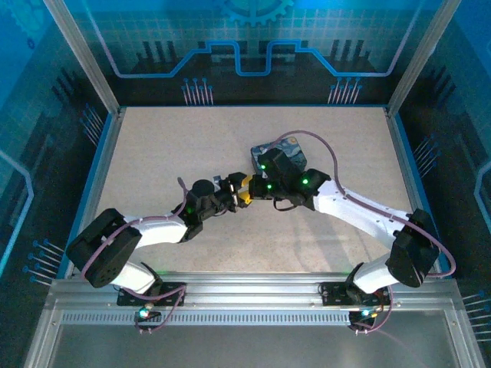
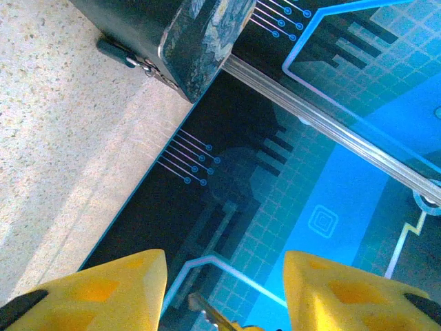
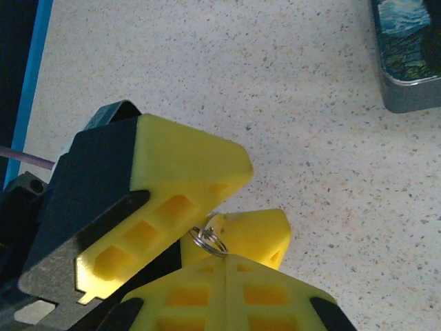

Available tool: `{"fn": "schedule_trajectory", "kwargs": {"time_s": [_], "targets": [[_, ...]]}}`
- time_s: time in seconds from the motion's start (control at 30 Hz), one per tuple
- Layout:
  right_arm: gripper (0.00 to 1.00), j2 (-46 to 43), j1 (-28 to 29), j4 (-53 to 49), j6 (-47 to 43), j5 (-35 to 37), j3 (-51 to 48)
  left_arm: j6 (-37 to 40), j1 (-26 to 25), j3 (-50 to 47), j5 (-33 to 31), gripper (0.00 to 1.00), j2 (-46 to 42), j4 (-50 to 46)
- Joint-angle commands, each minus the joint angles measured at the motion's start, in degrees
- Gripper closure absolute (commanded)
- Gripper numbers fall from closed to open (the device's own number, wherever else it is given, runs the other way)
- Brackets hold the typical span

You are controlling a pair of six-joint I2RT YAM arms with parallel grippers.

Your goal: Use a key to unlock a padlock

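Observation:
My two grippers meet tip to tip above the middle of the table. The left gripper point(image 1: 235, 190) point(image 2: 226, 256) stands open, and the toothed tip of the key point(image 2: 205, 312) pokes up in the gap without touching either yellow finger. My right gripper point(image 1: 252, 188) point(image 3: 226, 258) is shut, and the key's small metal ring point(image 3: 209, 241) sticks out at its fingertips. The left gripper's fingers point(image 3: 172, 172) straddle that ring. A small dark body with a metal loop, apparently the padlock point(image 2: 122, 52), lies at the foot of the painted tin point(image 2: 207, 31).
The rectangular tin point(image 1: 280, 156) point(image 3: 408, 55) with the blue-and-yellow swirl painting sits behind the right arm, just beyond the grippers. Blue walls and metal frame posts point(image 1: 90, 65) enclose the speckled table point(image 1: 176, 146). Open tabletop lies to the left and in front.

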Motion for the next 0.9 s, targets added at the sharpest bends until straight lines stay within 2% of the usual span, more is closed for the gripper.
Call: {"fn": "schedule_trajectory", "kwargs": {"time_s": [0.0,0.1,0.53,0.77,0.87], "targets": [[1.00,-0.4,0.6,1.3,2.0,-0.9,-0.2,-0.4,-0.6,-0.7,-0.5,0.54,0.0,2.6],[1.00,-1.2,0.6,1.0,2.4,-0.4,-1.1,-0.5,-0.6,-1.0,-0.7,0.59,-0.1,2.6],[1.00,-2.6,0.5,-0.6,2.0,1.3,-1.5,-0.5,-0.5,-1.0,-0.5,0.68,0.0,2.2],[1.00,-3.1,-0.4,-1.9,0.9,1.4,-1.5,1.0,-0.2,-2.4,-1.5,0.67,-0.9,2.1],[0.97,-3.0,-2.8,-2.8,0.0,-0.8,-2.1,4.2,1.0,-3.6,-1.5,0.63,-3.4,-2.8]]}}
